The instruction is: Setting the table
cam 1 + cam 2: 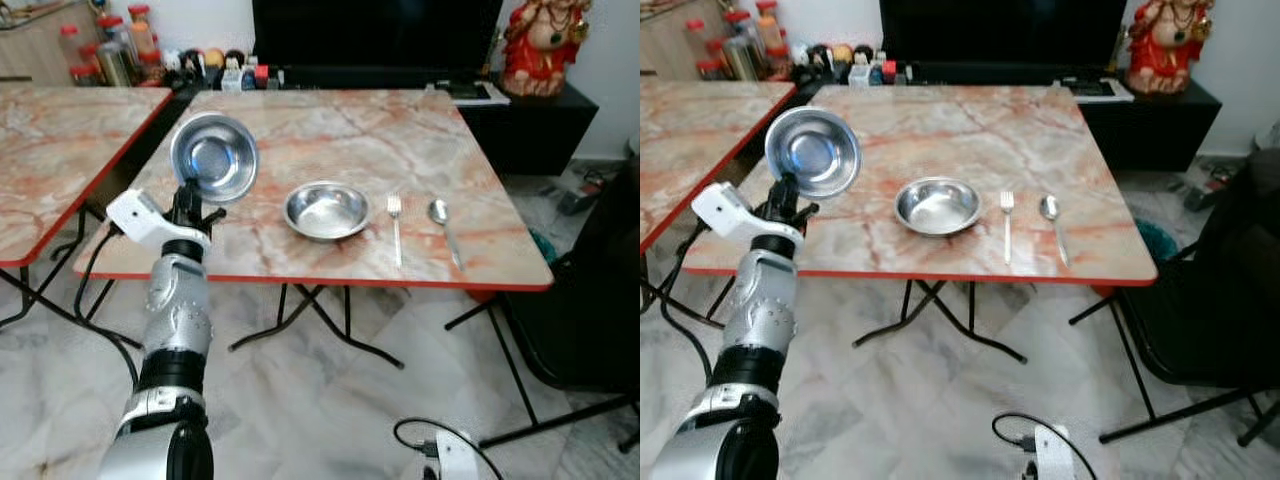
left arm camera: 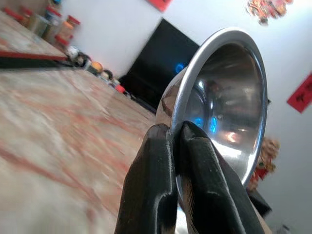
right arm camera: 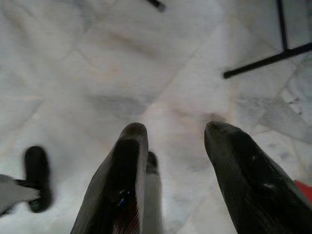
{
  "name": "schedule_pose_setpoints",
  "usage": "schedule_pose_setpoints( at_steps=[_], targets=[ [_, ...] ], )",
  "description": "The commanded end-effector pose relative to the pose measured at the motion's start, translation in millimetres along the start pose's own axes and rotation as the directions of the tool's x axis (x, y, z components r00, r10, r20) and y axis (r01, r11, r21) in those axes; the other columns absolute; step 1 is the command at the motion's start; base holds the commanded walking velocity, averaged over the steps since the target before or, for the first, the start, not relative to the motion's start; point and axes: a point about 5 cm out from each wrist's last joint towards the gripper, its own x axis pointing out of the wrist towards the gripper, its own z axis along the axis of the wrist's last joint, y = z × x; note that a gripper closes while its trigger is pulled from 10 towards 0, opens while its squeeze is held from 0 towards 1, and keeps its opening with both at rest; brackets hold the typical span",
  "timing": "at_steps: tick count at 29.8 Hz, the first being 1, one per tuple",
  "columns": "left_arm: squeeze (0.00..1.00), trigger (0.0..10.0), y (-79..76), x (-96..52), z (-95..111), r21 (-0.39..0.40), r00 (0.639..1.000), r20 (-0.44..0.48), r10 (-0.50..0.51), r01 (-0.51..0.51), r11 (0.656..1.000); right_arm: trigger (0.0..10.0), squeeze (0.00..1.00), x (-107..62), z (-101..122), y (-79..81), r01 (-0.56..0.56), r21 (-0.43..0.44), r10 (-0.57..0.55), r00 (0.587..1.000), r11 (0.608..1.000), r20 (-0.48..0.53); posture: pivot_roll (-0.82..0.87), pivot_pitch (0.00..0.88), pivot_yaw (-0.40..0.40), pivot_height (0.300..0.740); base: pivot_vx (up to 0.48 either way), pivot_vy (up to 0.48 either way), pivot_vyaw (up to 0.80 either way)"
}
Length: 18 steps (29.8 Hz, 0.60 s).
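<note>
My left gripper (image 1: 188,190) is shut on the rim of a small steel bowl (image 1: 214,157), held tilted on edge above the left front part of the marble table (image 1: 330,130). In the left wrist view both fingers (image 2: 161,195) pinch the bowl's rim (image 2: 214,97). A larger steel bowl (image 1: 326,210) sits near the table's front middle. To its right lie a fork (image 1: 395,225) and a spoon (image 1: 442,225). My right gripper (image 3: 175,146) hangs open over the floor.
A second marble table (image 1: 60,150) stands to the left. Jars and bottles (image 1: 120,50), a black TV (image 1: 375,35) and a red statue (image 1: 545,45) line the back. A dark chair (image 1: 595,290) stands at the right. Cables hang from my wrist cameras.
</note>
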Motion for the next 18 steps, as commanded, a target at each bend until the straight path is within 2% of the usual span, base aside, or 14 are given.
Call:
schedule_pose_setpoints(
  at_steps=[1, 12, 18],
  targets=[
    [0.00, 10.0, -3.9, 1.6, -4.7, 0.021, 0.999, -0.036, -0.011, 0.012, 1.000, 10.0, 0.00, -0.1, -0.9, -3.1, 0.006, 0.001, -0.006, 1.000, 1.000, -0.002, 0.02, 0.000, 0.019, 0.740, 0.000, 0.000, 0.00],
    [0.00, 10.0, -2.2, -0.4, -4.8, 0.027, 0.999, -0.041, -0.021, 0.022, 0.999, 10.0, 0.00, 0.6, 3.0, -2.5, 0.005, -0.006, -0.005, 1.000, 1.000, 0.008, 0.03, 0.000, 0.010, 0.740, 0.000, 0.000, 0.00],
    [0.00, 10.0, -2.3, -0.5, -4.8, 0.020, 0.999, -0.038, -0.019, 0.020, 1.000, 10.0, 0.00, 0.7, 3.2, -2.4, 0.006, -0.001, -0.006, 1.000, 1.000, 0.009, 0.02, 0.000, 0.011, 0.740, 0.244, 0.000, 0.00]
  ],
)
